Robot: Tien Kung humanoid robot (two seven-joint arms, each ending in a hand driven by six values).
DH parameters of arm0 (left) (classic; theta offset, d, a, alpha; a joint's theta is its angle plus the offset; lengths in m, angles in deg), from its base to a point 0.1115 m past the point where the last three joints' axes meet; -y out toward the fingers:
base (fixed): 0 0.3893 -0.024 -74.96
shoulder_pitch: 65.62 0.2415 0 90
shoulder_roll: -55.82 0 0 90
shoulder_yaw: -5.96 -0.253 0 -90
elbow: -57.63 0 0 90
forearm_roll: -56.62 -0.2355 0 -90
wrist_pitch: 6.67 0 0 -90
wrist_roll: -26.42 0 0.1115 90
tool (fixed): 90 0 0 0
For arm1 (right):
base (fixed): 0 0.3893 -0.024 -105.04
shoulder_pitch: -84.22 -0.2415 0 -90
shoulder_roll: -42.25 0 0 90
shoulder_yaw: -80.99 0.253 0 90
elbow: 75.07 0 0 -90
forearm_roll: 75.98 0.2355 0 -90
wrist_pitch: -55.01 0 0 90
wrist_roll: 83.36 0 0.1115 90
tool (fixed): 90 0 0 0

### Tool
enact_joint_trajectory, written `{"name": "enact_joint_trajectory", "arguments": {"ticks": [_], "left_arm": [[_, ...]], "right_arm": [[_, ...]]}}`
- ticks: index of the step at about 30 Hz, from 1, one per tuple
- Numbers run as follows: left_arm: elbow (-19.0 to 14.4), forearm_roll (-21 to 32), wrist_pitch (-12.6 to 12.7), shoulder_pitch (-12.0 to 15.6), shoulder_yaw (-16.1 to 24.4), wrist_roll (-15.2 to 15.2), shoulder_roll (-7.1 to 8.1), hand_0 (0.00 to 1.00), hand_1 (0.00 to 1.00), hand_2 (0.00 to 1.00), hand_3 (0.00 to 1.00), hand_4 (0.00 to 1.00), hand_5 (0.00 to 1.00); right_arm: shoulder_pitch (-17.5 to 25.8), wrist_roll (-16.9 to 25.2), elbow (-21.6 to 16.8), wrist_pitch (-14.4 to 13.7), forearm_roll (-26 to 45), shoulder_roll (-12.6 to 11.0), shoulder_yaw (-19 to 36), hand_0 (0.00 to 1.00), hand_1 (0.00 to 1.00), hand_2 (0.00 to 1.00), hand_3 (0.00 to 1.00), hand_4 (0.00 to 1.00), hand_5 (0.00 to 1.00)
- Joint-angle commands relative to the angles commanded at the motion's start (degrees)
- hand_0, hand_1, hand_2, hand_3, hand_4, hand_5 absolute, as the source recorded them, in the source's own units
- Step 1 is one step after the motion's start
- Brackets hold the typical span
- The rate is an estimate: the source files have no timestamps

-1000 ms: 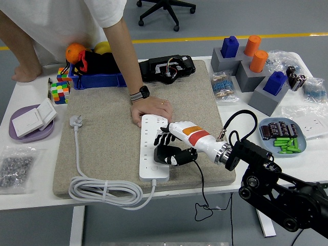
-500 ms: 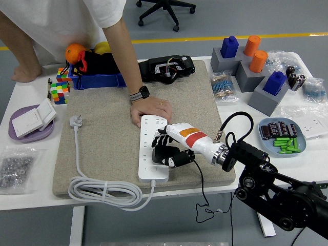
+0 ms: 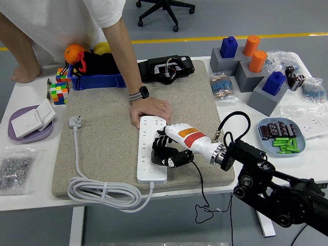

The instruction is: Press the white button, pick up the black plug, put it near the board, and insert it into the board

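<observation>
A white power strip point(image 3: 147, 165) lies lengthwise on the beige mat point(image 3: 102, 148). A person's hand point(image 3: 149, 109) presses on its far end. My right hand point(image 3: 165, 150), white with black fingers, lies over the strip's middle with its fingers curled on the black plug point(image 3: 173, 159). The plug sits against the strip's right side; whether its pins are in a socket is hidden by my fingers. The plug's thin black cable point(image 3: 201, 197) hangs off the table's front edge. My left arm is out of view.
The strip's own white cable point(image 3: 105, 192) is coiled at the mat's front left, its plug point(image 3: 75, 121) lying further back. A purple plate with white switches point(image 3: 31, 120) is at left. A tray of batteries point(image 3: 283, 137) and grey blocks point(image 3: 256, 72) stand at right.
My right hand has shifted a little left with the plug, further over the strip. The strip's near end has slid slightly left. The person's hand has stayed put.
</observation>
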Motion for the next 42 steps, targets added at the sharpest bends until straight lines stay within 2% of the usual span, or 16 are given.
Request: {"name": "enact_joint_trajectory", "arguments": {"ticks": [14, 22, 28, 34, 42], "left_arm": [[0.0, -0.05, 0.03, -0.02, 0.22, 0.03, 0.0, 0.833, 0.799, 0.778, 0.803, 0.6, 0.499], [0.0, 0.07, 0.07, 0.14, 0.13, 0.01, -0.05, 0.833, 0.799, 0.779, 0.804, 0.601, 0.499], [0.0, 0.01, 0.05, 0.12, 0.15, 0.06, -0.02, 0.833, 0.799, 0.777, 0.804, 0.601, 0.499], [0.0, 0.33, 0.06, -0.05, -0.22, -0.06, 0.01, 0.833, 0.799, 0.777, 0.804, 0.601, 0.497], [0.0, 0.12, 0.06, 0.15, 0.01, 0.09, -0.02, 0.833, 0.799, 0.779, 0.804, 0.6, 0.495]], "right_arm": [[-2.39, 0.68, -0.21, -0.18, 0.31, 0.98, -2.75, 0.451, 0.474, 0.477, 0.503, 0.851, 0.061], [-2.25, 0.5, -1.72, -0.15, -0.36, 0.57, -1.28, 0.454, 0.474, 0.477, 0.5, 0.849, 0.05], [-2.42, -0.03, -5.34, 0.01, -1.55, -0.02, 1.62, 0.454, 0.475, 0.476, 0.504, 0.849, 0.046], [-1.91, -0.6, -11.26, 0.36, -2.35, -0.47, 5.47, 0.455, 0.478, 0.477, 0.505, 0.85, 0.045], [1.0, -2.32, -18.01, 1.11, -2.64, -1.4, 12.74, 0.465, 0.482, 0.481, 0.512, 0.849, 0.057]]}}
